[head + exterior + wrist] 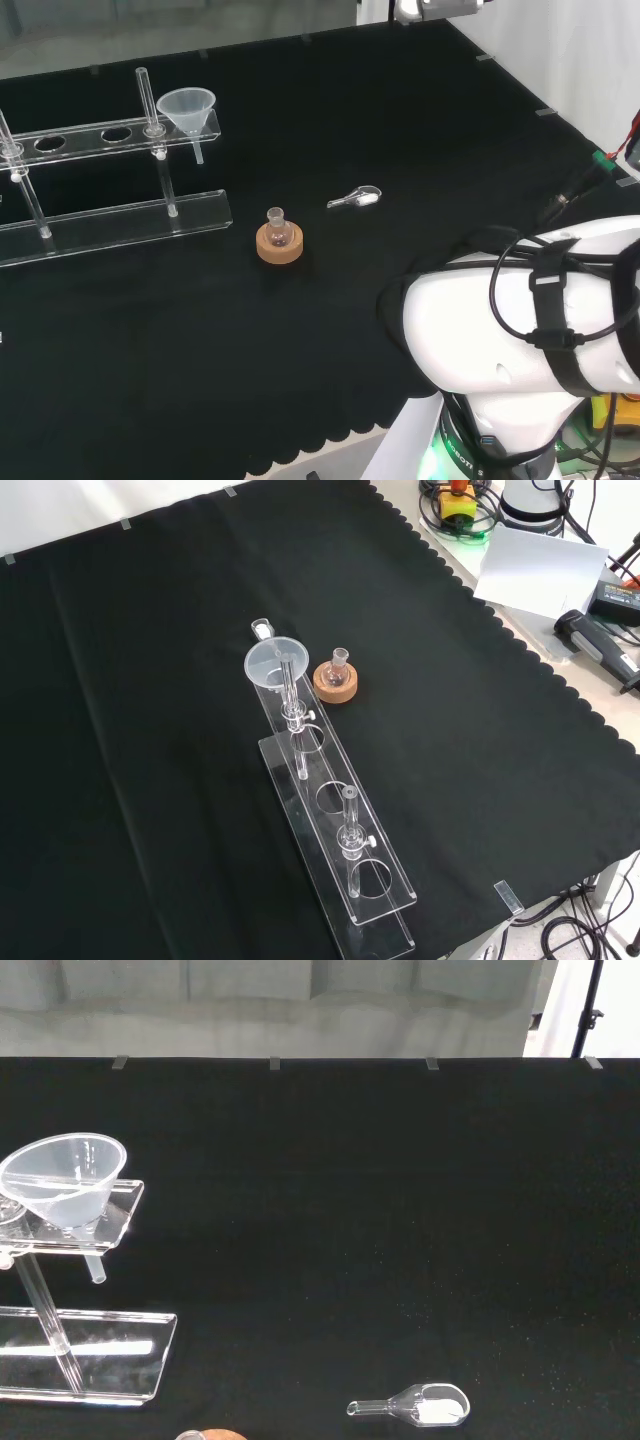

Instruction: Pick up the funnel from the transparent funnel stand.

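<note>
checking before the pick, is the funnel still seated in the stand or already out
Seated: the funnel sits upright in the end hole of the funnel stand, its stem hanging below.

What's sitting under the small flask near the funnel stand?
A cork ring sits under the small flask, which stands upright on it on the black cloth. The flask's base is hidden inside the ring, so the contact cannot be seen.

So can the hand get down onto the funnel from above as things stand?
Probably yes. The funnel sits in the end hole of the clear stand, nothing above it. One stand post rises close beside it; the flask and scoop lie apart.
</note>
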`<move>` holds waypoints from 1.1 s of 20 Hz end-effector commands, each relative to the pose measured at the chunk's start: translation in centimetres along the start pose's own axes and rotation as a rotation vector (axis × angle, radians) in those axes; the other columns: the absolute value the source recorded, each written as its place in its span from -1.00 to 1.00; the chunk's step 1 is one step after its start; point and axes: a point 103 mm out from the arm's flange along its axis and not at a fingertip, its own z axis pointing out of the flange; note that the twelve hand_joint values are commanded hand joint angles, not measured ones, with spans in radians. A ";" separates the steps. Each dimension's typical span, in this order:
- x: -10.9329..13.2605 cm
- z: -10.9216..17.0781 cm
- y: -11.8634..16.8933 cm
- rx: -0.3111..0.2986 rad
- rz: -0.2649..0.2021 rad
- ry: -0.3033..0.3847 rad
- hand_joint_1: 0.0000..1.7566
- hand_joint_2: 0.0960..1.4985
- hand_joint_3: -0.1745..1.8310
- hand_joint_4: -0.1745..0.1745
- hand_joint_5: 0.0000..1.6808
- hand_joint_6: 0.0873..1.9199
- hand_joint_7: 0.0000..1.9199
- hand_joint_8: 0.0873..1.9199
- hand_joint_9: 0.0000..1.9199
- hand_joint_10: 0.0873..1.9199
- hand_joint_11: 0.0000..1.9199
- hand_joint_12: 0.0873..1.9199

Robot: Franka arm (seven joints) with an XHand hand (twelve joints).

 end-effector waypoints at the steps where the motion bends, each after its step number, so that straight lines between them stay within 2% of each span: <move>1: 0.0 0.1 0.2 -0.014 -0.005 -0.005 -0.67 -0.43 -0.45 0.29 -1.00 -1.00 -1.00 -1.00 -1.00 -1.00 -1.00 0.22; 4: 0.2 0.3 0.8 -0.025 -0.017 0.005 -0.67 -0.32 -0.63 0.30 -1.00 -1.00 -1.00 -1.00 -1.00 -1.00 -1.00 0.22; 12: 1.8 1.2 3.4 -0.056 -0.053 0.026 -0.68 -0.28 -0.70 0.31 -1.00 -1.00 -1.00 -1.00 -1.00 -1.00 -1.00 0.14; 13: 2.1 1.3 3.7 -0.059 -0.058 0.031 -0.68 -0.27 -0.71 0.31 -1.00 -1.00 -1.00 -1.00 -1.00 -1.00 -1.00 0.00; 16: 3.1 1.9 4.8 -0.079 -0.079 0.055 -0.68 -0.23 -0.76 0.29 -1.00 -1.00 -1.00 -1.00 -1.00 -1.00 -1.00 -0.79; 17: 3.4 2.1 5.0 -0.092 -0.088 0.066 -0.68 -0.23 -0.77 0.29 -1.00 -1.00 -1.00 -1.00 -1.00 -1.00 -1.00 -0.94; 18: 3.7 2.3 5.3 -0.109 -0.095 0.077 -0.68 -0.22 -0.77 0.29 -1.00 -1.00 -1.00 -1.00 -1.00 -1.00 -1.00 -1.00; 22: 5.1 3.3 6.8 -0.088 -0.118 0.115 -0.66 -0.22 -0.77 0.29 -1.00 -1.00 -1.00 -1.00 -1.00 -1.00 -1.00 -1.00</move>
